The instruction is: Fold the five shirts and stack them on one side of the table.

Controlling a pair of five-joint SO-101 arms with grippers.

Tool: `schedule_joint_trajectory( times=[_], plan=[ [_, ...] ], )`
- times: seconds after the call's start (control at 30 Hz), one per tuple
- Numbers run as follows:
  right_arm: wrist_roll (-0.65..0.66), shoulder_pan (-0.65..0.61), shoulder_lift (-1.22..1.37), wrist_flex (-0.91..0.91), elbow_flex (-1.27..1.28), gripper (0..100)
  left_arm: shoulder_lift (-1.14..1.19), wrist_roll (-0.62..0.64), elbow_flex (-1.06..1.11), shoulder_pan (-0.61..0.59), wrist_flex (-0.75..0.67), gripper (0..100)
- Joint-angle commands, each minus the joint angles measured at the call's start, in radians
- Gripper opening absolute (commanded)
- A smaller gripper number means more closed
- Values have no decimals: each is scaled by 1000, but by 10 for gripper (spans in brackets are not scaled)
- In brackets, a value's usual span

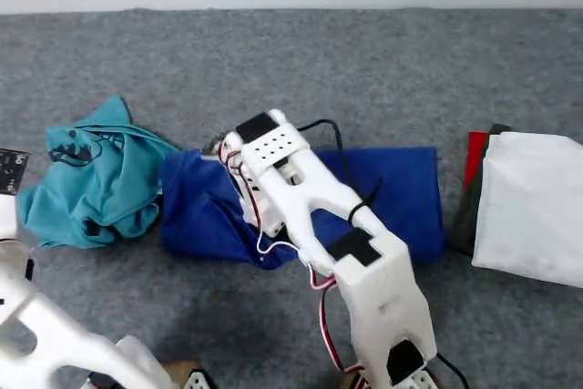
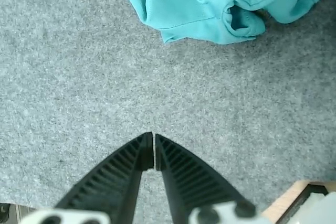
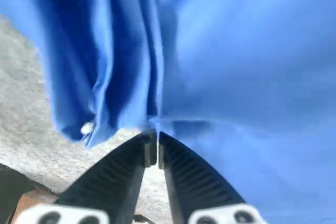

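Over grey felt (image 2: pixel 79 77), right hand (image 3: pixel 152 148) pinches the creased blue shirt (image 3: pixel 236 77); left hand (image 2: pixel 154 153) pressed together.

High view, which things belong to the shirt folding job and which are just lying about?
Job: blue shirt, teal shirt, white shirt, red shirt, dark shirt.
Lying about: grey carpet.

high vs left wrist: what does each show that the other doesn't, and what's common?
High view: the blue shirt spread mid-table under the right arm, and a folded white shirt with a red shirt edge showing beside it. Left wrist view: the left gripper, shut on nothing, over the grey mat. Both: the crumpled teal shirt and that mat.
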Motion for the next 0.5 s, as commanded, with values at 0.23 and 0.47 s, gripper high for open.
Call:
schedule_joint_trajectory(
  times=[0.23, 0.47],
  plan=[
    [-3, 105, -107, 39, 31, 9, -17, -11, -2, 8, -18, 15],
    [-9, 110, 48, 39, 74, 9, -17, -11, -2, 8, -18, 15]
  ],
)
